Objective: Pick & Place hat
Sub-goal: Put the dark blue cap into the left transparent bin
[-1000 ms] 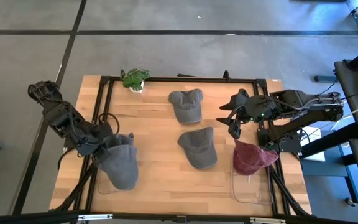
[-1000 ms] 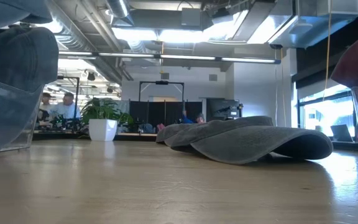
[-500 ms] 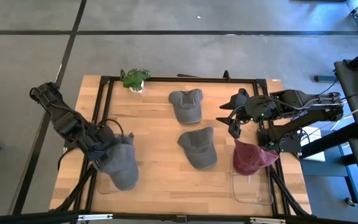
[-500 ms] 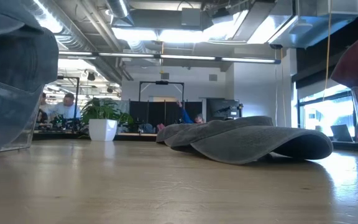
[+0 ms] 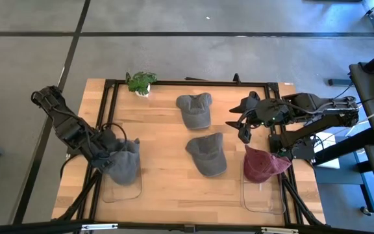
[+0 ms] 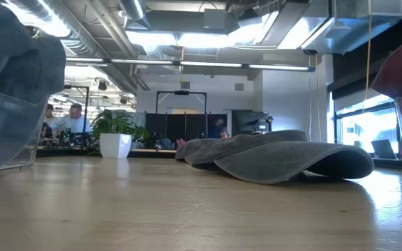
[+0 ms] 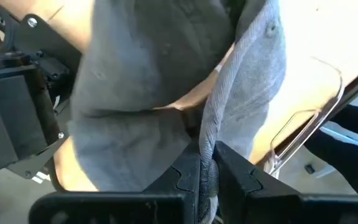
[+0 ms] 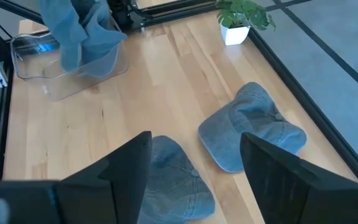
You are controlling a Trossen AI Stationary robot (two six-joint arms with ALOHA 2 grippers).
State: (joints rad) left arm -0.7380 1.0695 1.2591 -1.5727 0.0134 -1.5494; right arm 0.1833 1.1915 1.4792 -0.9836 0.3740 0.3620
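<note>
My left gripper is shut on a grey hat above the clear bin at the table's left near side. In the low view that hat reaches down inside the bin's wall. My right gripper is open and hovers at the table's right, touching nothing. A maroon hat sits in the right clear bin. Two more grey hats lie flat on the table, one in the middle and one farther back. My left gripper pinches a folded edge of the grey hat between its two fingers, coming from above and the table's left. The hat hangs slack from the fingers into the clear bin. Whether its lower end rests on the bin's floor I cannot tell.
A small potted plant stands at the far left edge. A black frame runs round the tabletop. Bare wood lies between the two bins. In the right wrist view both loose hats lie ahead of my right fingers.
My left gripper has come down slightly over the left bin. The grey hat it holds has drawn together: its near end, which reached far over the bin, now hangs closer under the gripper. My right arm has kept still.
</note>
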